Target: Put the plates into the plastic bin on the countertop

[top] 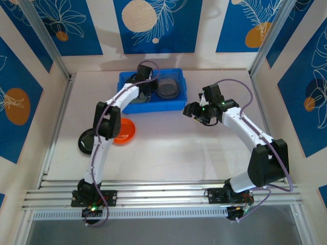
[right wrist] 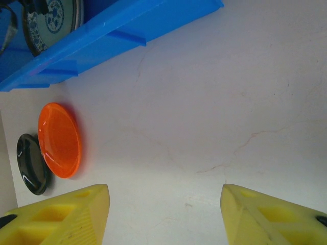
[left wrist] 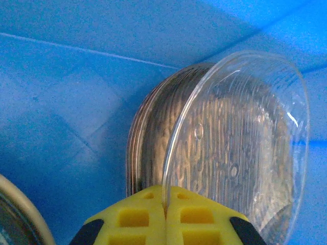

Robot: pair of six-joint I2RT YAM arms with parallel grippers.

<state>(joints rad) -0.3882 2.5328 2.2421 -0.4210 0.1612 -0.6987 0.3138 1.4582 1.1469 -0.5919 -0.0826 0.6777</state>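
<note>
Placement: your left claw [left wrist: 166, 206] pinches a clear plate [left wrist: 240, 148], stacked plates [left wrist: 148, 138] probably just beyond it in the blue bin [left wrist: 76, 102]; release next, while your right claw [right wrist: 164, 199] gapes empty.

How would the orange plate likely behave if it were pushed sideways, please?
The orange plate looks glossy and shallow, so it would probably slide rather than tip on the smooth countertop. It appears to touch the black plate, so a push may shove both.
</note>
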